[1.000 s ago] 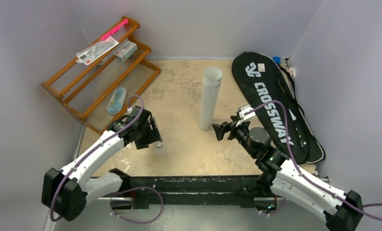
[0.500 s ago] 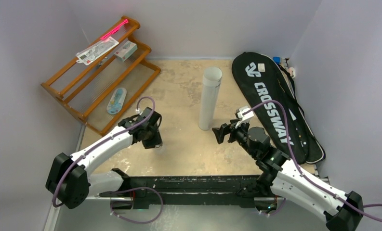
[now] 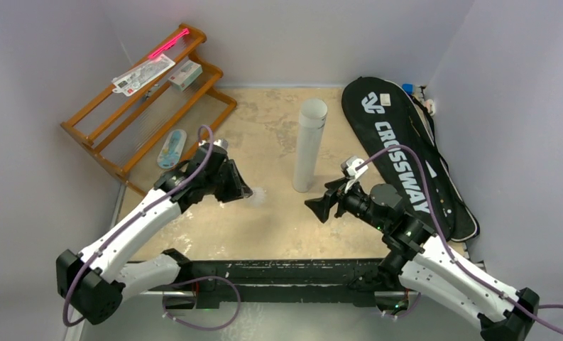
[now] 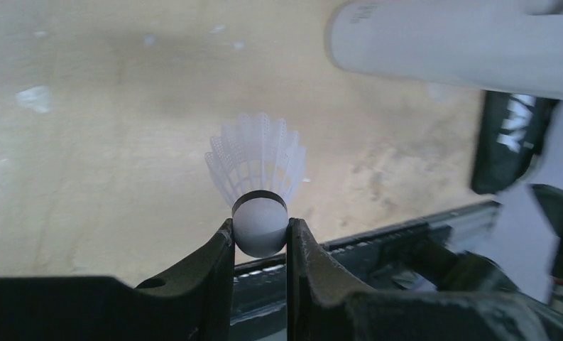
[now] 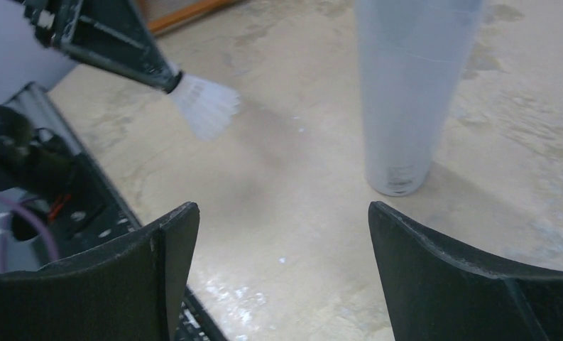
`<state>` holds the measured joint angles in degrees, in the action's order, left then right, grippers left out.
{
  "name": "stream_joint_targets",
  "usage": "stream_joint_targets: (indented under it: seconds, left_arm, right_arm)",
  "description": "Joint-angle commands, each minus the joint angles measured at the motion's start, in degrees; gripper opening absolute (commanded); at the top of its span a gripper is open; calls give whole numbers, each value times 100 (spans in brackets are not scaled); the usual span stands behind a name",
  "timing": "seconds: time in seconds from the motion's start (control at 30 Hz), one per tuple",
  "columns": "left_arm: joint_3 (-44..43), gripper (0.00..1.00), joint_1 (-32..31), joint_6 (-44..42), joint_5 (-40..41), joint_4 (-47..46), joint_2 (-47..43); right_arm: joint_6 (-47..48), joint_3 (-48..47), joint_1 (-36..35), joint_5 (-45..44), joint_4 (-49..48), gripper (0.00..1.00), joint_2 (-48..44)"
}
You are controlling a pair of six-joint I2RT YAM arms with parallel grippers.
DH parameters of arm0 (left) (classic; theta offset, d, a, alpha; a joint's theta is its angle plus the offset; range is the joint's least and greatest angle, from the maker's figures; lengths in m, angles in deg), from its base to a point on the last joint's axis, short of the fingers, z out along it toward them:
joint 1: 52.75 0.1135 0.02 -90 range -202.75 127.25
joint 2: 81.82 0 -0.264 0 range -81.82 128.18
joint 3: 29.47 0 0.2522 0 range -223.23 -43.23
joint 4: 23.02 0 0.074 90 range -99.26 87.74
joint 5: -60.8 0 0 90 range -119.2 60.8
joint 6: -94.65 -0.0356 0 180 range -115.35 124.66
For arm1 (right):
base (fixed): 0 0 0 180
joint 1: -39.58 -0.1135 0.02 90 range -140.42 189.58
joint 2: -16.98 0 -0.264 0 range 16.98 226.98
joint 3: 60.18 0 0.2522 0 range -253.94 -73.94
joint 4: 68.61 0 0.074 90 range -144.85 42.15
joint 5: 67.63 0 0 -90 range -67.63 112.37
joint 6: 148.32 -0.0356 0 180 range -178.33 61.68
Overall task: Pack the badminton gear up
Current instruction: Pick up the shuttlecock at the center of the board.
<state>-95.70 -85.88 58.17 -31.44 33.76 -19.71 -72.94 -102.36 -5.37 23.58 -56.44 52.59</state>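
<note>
The left gripper (image 4: 259, 231) clamps the shuttlecock (image 4: 257, 160) by its cork, feathers outward, above the table (image 3: 278, 227) near the upright tube (image 3: 310, 145), likely for loading, while the right gripper's (image 5: 282, 213) jaws stand apart, empty.

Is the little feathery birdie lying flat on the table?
No, the left tool pinches the shuttlecock by its round cork, holding it clear of the table.

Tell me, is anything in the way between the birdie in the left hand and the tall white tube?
Nothing visible is. The left hand grips the shuttlecock by its round cork, and only bare table lies between it and the tube. The open right hand sits beside the tube's foot, off that path.
</note>
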Motion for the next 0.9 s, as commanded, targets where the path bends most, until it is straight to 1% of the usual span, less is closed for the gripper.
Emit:
stream_joint_targets:
  seconds: [0.0,0.1,0.2,0.27,0.33,0.43,0.53,0.7,0.87]
  left_arm:
    - [-334,1,76,319,-1244,-1021,-430]
    - [-207,2,72,854,-1787,-1867,-724]
    - [37,3,74,1467,-2232,-2670,-1014]
    - [221,4,71,1839,-2434,-3155,-1195]
    - [365,4,77,2121,-2602,-3538,-1279]
    - [481,4,70,2381,-2802,-3888,-1293]
    - [566,4,69,2571,-3002,-4187,-1288]
    - [655,4,60,2699,-3096,-4527,-1306]
    - [654,4,30,2690,-3276,-4652,-1289]
  right_arm:
    - [-441,-450,-14,1210,238,88,-258]
    - [-899,-717,-14,1569,374,85,-378]
    - [-1423,-940,-14,1745,382,82,-510]
    - [-1814,-1005,-14,1765,218,78,-654]
    - [-2232,-944,-14,1736,-165,74,-825]
    - [-2810,-812,-14,1500,-637,65,-947]
    - [-3039,-804,-14,1332,-930,59,-825]
    - [-3103,-1001,-14,1605,-1285,54,-213]
    - [-3018,-1086,-14,1676,-1597,53,174]
